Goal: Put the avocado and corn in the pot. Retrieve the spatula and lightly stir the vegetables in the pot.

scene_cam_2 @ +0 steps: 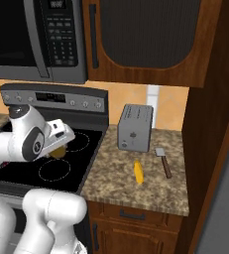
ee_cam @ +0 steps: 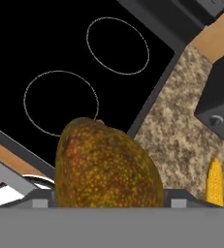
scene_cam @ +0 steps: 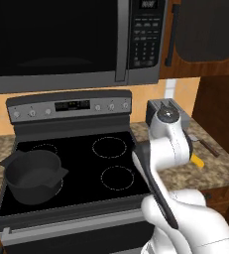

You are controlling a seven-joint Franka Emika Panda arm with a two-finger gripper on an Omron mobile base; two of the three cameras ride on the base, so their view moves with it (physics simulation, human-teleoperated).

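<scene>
The avocado (ee_cam: 106, 164) fills the lower middle of the hand view, sitting right at the gripper (ee_cam: 106, 206) with the jaws spread wide around it; that looks like a grip on the fruit, jaws closed onto its broad body. In the right base view the same avocado (scene_cam_2: 59, 150) peeks out as a brownish lump under the hand at centre left, above the black stove top (scene_cam_2: 81, 163).

The pot (scene_cam: 32, 175) sits at the lower left of the left base view, on the near left burner, mouth up. The corn (scene_cam_2: 138, 171) lies on the granite counter (scene_cam_2: 126, 188) in the middle of the right base view, just ahead of the toaster (scene_cam_2: 134, 128), with the spatula (scene_cam_2: 163, 160) near it to the right.

The step in hand appears to be carrying the avocado to the pot. To do it well, keep the fruit high enough to pass the pot's rim and tab handles, centre it over the opening, then lower before letting go (a rounded fruit may bounce or roll off a rim).
</scene>
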